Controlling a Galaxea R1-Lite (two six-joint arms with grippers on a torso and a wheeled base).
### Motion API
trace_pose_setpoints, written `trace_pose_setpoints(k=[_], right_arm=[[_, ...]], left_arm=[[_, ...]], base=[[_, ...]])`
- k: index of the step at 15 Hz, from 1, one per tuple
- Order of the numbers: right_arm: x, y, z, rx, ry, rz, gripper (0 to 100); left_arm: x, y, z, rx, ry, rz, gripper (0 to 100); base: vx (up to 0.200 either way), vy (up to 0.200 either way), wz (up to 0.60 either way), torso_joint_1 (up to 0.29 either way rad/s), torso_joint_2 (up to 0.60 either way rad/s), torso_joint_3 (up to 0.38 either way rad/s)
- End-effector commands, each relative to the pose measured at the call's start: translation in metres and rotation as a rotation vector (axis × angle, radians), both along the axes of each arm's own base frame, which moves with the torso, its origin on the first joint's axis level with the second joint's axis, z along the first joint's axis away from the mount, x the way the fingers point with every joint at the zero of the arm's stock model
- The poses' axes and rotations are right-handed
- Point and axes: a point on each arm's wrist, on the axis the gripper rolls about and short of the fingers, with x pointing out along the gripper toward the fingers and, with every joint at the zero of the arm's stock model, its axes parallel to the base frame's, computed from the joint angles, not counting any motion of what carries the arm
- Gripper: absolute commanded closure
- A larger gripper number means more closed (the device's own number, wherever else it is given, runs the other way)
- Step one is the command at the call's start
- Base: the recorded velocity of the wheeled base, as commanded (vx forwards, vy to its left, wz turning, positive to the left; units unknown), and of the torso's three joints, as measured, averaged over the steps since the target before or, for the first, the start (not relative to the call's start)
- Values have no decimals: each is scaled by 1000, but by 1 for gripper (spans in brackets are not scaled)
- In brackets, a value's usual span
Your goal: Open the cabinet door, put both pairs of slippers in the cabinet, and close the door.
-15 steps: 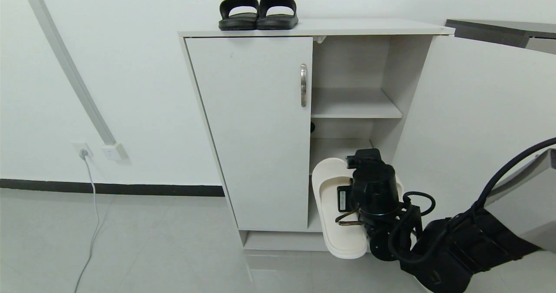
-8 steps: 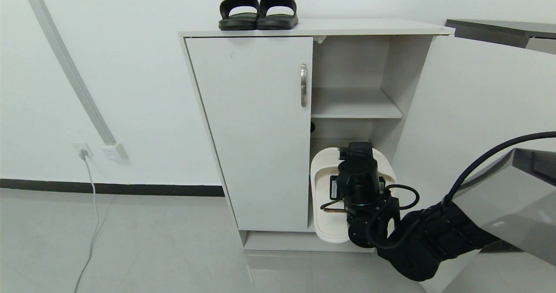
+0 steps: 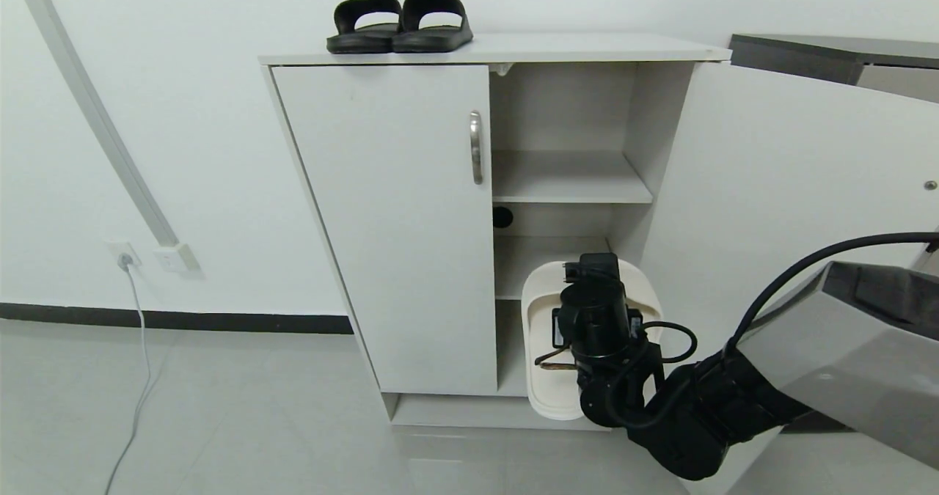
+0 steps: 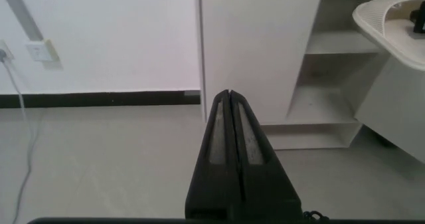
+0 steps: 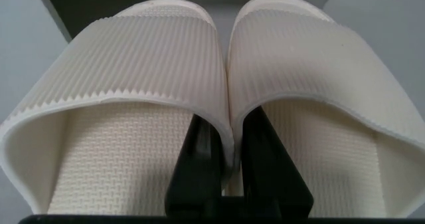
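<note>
The white cabinet has its right door swung open and its left door shut. My right gripper holds the pair of white slippers at the mouth of the lower compartment. In the right wrist view its fingers pinch the two inner strap edges of the white slippers together. A pair of black slippers rests on the cabinet top at the left. My left gripper is shut on nothing, low over the floor in front of the cabinet, with one white slipper visible beyond it.
Inside the cabinet a middle shelf is bare, with a lower shelf behind the slippers. A wall socket with a cable sits at the left. A grey surface stands behind the open door. Tiled floor lies in front.
My right arm has carried the white slippers forward into the lower cabinet opening. The head camera has shifted, so the whole cabinet sits further left.
</note>
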Motion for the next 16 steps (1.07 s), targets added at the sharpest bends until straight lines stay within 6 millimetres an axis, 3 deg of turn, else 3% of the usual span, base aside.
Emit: trace_pose_setpoints(k=[1,7,12,16], right_arm=[[0,0,-2,-1,3,-1,100],[3,4,-22,8,8,33,100],[15,18,-53,17,25,190,100],[29,19,-80,-3,52,166,100]], left_arm=[[0,0,0,0,2,0,100],[0,0,0,0,2,0,100],[0,0,0,-1,2,5,100],[0,0,0,-3,1,5,100]], base=[[0,0,0,0,0,0],[0,0,0,0,0,0],[0,0,0,0,0,0],[0,0,0,0,0,0]])
